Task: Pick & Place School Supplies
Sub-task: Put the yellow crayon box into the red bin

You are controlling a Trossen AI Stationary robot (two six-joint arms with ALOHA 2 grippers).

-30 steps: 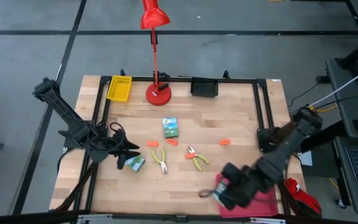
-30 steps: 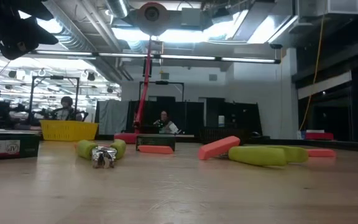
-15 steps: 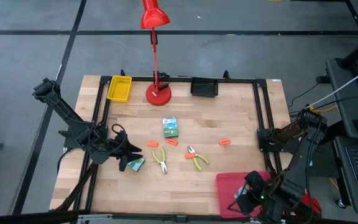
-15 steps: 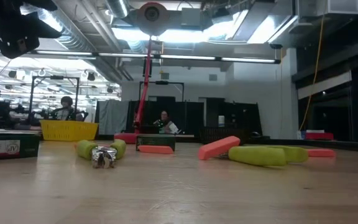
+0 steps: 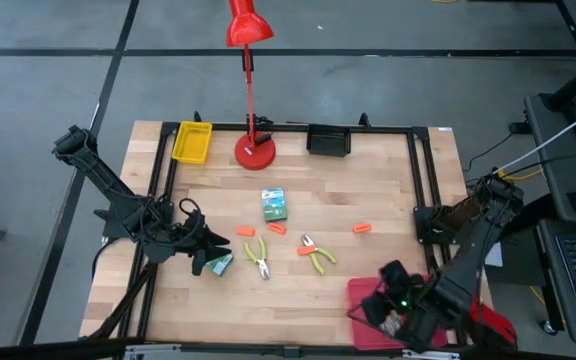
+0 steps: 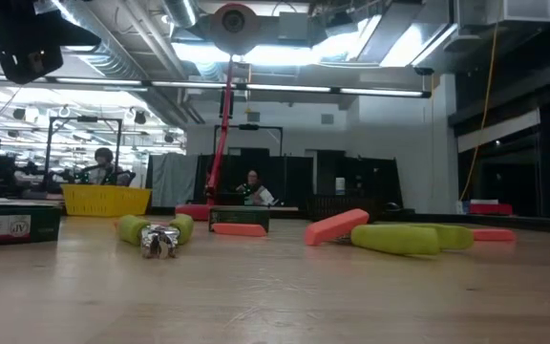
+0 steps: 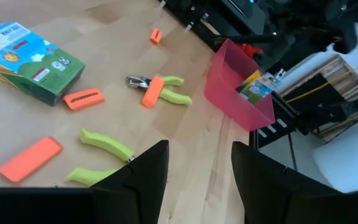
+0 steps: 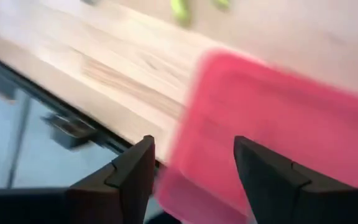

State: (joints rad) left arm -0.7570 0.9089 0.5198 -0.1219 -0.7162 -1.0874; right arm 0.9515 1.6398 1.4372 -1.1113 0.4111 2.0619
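Note:
A printed pack (image 5: 274, 204) lies flat mid-table and a second pack (image 5: 219, 264) lies at the left. Another pack (image 7: 257, 84) stands inside the red tray (image 5: 368, 290). Two green-handled tools (image 5: 260, 255) (image 5: 316, 256) lie on the wood, with small orange pieces (image 5: 245, 231) (image 5: 276, 228) (image 5: 361, 228) around them. My left gripper (image 5: 208, 252) hovers open well above the left pack; its wrist view shows the gripper (image 7: 197, 174) empty. My right gripper (image 5: 383, 305) is open and empty over the red tray's near-left part (image 8: 278, 124).
The red desk lamp (image 5: 255, 150) stands at the far edge, between a yellow tray (image 5: 191, 141) and a black tray (image 5: 328, 140). A black frame (image 5: 418, 180) runs round the work area. An orange piece (image 7: 152, 91) lies across one tool. People sit in the room behind (image 6: 252, 186).
My right gripper has swung from the red tray's left edge toward the table's near right corner, then come back a little over the tray. The tray's left part now shows only in part. The supplies on the wood have stayed put.

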